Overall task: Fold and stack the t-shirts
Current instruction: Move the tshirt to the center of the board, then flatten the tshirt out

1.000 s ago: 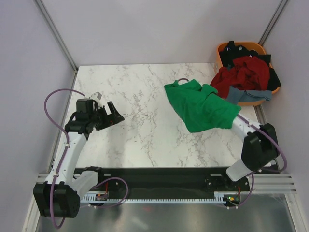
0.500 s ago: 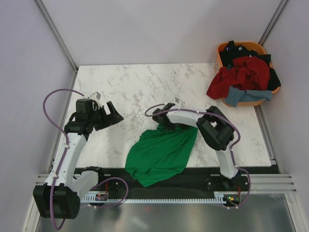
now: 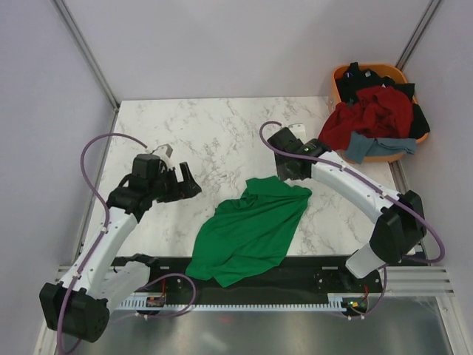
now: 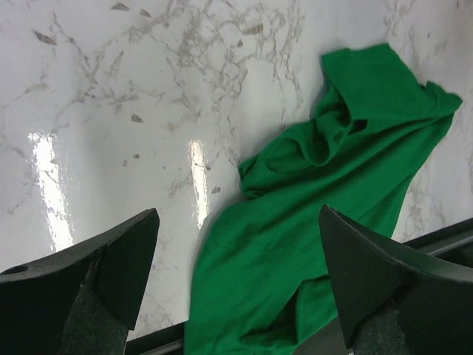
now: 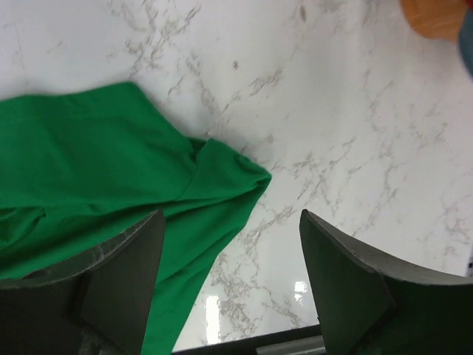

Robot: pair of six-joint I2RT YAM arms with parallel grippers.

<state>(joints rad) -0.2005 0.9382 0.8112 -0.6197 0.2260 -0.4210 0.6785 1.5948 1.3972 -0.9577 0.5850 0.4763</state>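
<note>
Item: bright green cotton t-shirt (image 3: 251,233) crumpled at 6 o'clock on white marble bench (image 3: 192,133), overhanging edge | left gripper (image 3: 188,183) wide, empty, at its 10 o'clock | right gripper (image 5: 229,218) wide, empty, at its 1 o'clock | advise: pinch opposite corners, spread flat.

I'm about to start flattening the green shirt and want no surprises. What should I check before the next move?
1. Right end effector clear of green t-shirt: ok, jaws open, nothing between them.
2. Left end effector open and empty: ok.
3. Shirt lying flat: not ok, bunched and creased.
4. Shirt wholly on the table: not ok, near hem overhangs the black rail.
5. Remaining t-shirts out of the way in the orange basket: ok.
</note>
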